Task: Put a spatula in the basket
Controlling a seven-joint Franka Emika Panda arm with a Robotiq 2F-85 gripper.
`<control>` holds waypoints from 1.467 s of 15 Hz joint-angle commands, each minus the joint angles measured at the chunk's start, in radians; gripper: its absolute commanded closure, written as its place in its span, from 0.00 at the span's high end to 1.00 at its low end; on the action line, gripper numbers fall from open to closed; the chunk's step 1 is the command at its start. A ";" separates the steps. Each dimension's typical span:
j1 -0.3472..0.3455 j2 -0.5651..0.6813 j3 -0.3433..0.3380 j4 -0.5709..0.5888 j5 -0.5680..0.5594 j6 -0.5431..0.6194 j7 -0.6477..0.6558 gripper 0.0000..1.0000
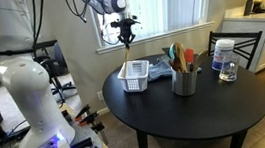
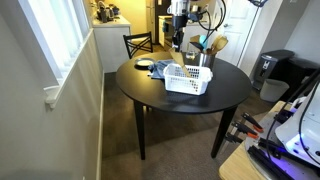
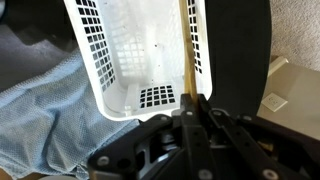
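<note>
Exterior view, step: the spatula [image 1: 128,46] hangs upright in the tool [image 1: 124,30], which is clenched on its head, above the basket [image 1: 135,76]. The carry is judged nearly done.
Exterior view, neighbours: a grey utensil holder [image 1: 184,80] stands at 3 o'clock of the basket, and a jar [image 1: 225,59] is farther out on the same side.
Exterior view, surface: a round dark surface [image 2: 150,95] is shown, with a blue cloth [image 2: 158,68] lying against the basket.
Exterior view, room: a chair [image 2: 138,42] is seen beyond the surface, over wood floor, with a bright window at 12 o'clock.
Wrist view, spatula: the thin tan handle runs from the tool at 6 o'clock toward 12 o'clock, over the basket's inside and just beside its 3 o'clock wall. The head cannot be made out.
Next move: a straight lowering is called for, with the handle kept inside that wall, then a release. The head is expected to lean on the rim.
</note>
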State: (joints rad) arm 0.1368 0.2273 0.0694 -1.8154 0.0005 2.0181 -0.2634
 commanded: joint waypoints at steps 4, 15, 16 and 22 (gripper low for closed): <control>-0.034 -0.131 0.003 -0.134 -0.025 0.023 0.027 0.58; -0.077 -0.155 -0.027 -0.103 -0.025 -0.001 0.002 0.90; -0.077 -0.155 -0.027 -0.104 -0.025 -0.001 0.002 0.90; -0.077 -0.155 -0.026 -0.106 -0.025 -0.001 0.002 0.90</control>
State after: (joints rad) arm 0.0687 0.0716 0.0338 -1.9240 -0.0240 2.0199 -0.2627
